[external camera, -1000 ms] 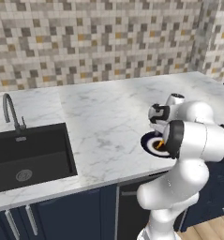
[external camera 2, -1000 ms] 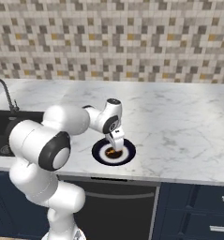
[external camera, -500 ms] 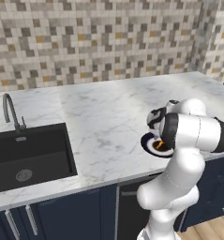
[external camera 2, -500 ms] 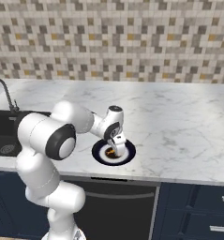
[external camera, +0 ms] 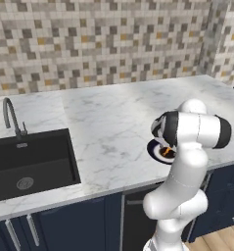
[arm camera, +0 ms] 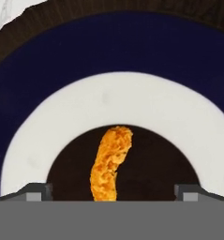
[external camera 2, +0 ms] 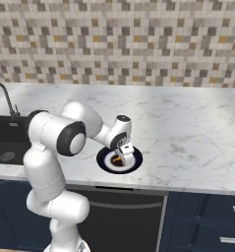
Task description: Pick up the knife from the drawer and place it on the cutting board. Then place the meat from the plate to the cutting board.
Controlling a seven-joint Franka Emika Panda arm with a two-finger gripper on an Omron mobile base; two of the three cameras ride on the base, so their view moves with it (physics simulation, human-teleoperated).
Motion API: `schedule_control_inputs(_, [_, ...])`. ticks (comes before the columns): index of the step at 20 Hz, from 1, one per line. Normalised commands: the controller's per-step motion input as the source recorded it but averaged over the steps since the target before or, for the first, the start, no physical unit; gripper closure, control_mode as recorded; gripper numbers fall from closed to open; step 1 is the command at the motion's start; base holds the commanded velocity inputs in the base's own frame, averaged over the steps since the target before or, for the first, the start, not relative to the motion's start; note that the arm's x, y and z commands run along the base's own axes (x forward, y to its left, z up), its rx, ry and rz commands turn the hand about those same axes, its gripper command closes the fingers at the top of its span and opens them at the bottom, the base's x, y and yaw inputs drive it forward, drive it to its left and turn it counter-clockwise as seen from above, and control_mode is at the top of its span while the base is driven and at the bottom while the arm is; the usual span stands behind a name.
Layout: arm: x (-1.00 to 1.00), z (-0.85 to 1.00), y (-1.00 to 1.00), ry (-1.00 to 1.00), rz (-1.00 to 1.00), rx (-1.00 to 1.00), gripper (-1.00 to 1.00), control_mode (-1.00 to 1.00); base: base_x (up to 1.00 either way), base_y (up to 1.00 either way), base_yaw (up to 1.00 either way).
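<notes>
The robot's two-fingered hand (external camera 2: 120, 158) hangs low over the small round plate with a navy rim and white centre (external camera 2: 103, 163), its fingers spread wide apart and clamping nothing; between them lies the orange-brown crumbed strip of meat (arm camera: 110, 162), on the plate's dark middle; the plate sits near the front edge of the white marble bench (external camera: 108, 122); beyond rises the mosaic-tiled wall (external camera 2: 119, 39).

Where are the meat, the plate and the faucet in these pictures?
meat (arm camera: 110, 164): hand view, middle of the orange-brown strip.
plate (external camera 2: 105, 162): right base view, navy rim on its left side.
faucet (external camera: 9, 112): left base view, curved spout by the sink.
</notes>
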Motion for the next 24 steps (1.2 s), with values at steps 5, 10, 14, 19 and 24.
schedule_control_inputs(5, [0.17,-0.28,-0.03,0.0,0.0,0.0,-1.0,-1.0,0.0,0.0,0.0])
schedule_control_inputs(10, [0.12,-0.34,0.0,0.0,0.0,0.0,1.0,-1.0,0.0,0.0,0.0])
schedule_control_inputs(14, [0.01,-0.32,0.0,0.0,0.0,0.0,1.0,-1.0,0.0,0.0,0.0])
schedule_control_inputs(19, [0.01,-0.27,0.0,-0.03,0.0,0.0,1.0,-1.0,0.0,0.0,0.0])
schedule_control_inputs(24, [0.02,-0.18,0.0,-0.01,0.0,0.01,1.0,-1.0,0.0,0.0,0.0])
